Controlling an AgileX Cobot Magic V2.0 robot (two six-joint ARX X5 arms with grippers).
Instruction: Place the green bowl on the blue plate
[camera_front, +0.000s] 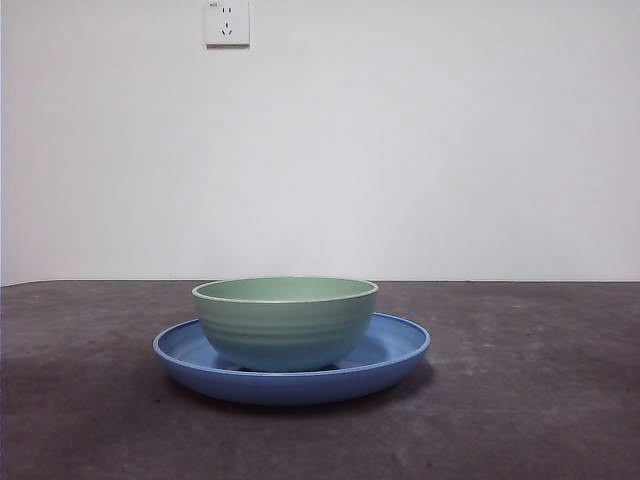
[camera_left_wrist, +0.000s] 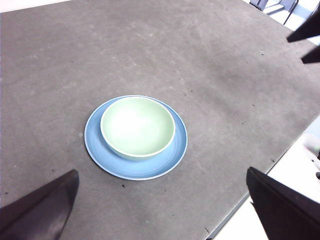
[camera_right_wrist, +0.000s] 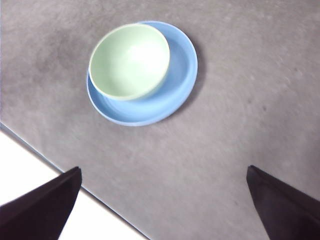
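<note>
The green bowl (camera_front: 285, 322) stands upright on the blue plate (camera_front: 395, 352), a little left of the plate's middle in the front view. Seen from above, the green bowl (camera_left_wrist: 137, 126) is empty and the blue plate (camera_left_wrist: 178, 147) rings it. Both arms are high above the table and absent from the front view. My left gripper (camera_left_wrist: 161, 205) is open, well above and away from the bowl. My right gripper (camera_right_wrist: 162, 202) is open too, high over the table, with the green bowl (camera_right_wrist: 130, 61) and blue plate (camera_right_wrist: 181, 65) far below it.
The dark grey table (camera_front: 520, 400) spreads around the plate. A white wall with a socket (camera_front: 227, 22) stands behind. The table's edge (camera_right_wrist: 60, 167) shows near the right arm. The other arm's black jaw tips (camera_left_wrist: 306, 40) show in the left wrist view.
</note>
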